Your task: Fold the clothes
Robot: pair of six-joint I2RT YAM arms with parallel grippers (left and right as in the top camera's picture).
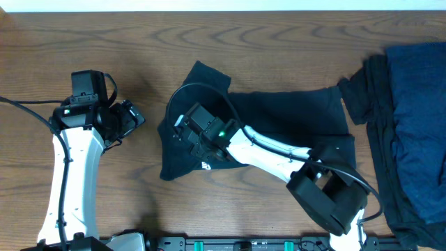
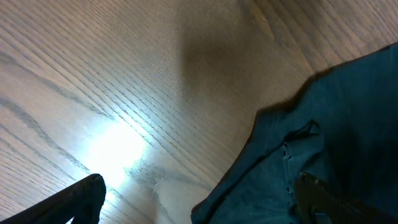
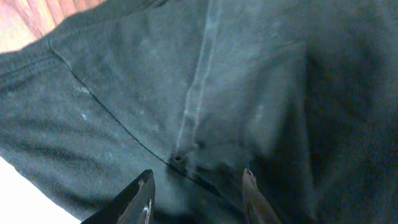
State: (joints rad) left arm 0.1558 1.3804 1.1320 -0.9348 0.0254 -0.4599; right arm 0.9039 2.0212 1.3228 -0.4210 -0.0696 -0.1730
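Black T-shirt (image 1: 293, 115), lying roughly flat at the centre of the table (image 1: 139, 42), its left end bunched and its hem towards the right. It is thin, limp knit: light, unbreakable and not slippery, but with no stiffness of its own, so any lifted part will sag and drag the rest across the wood. The firmest holds are judged to be the doubled parts: the stitched seam (image 3: 196, 93), the hems and the sleeve edge. These bunch into a fold that a narrow pinch can keep, and a corner or edge held at two points should carry over more squarely than a grab in mid-panel. The right gripper (image 3: 196, 193) is down on the bunched left end, its fingers partly apart over a seam junction. Whether any cloth is caught between them cannot be told from this close, dark view. The left gripper (image 1: 129, 117) is spread wide and holds nothing, over bare wood just left of the shirt's edge. The other dark clothes (image 1: 418, 118), navy over black, are heaped at the table's right edge, touching or nearly touching the shirt.
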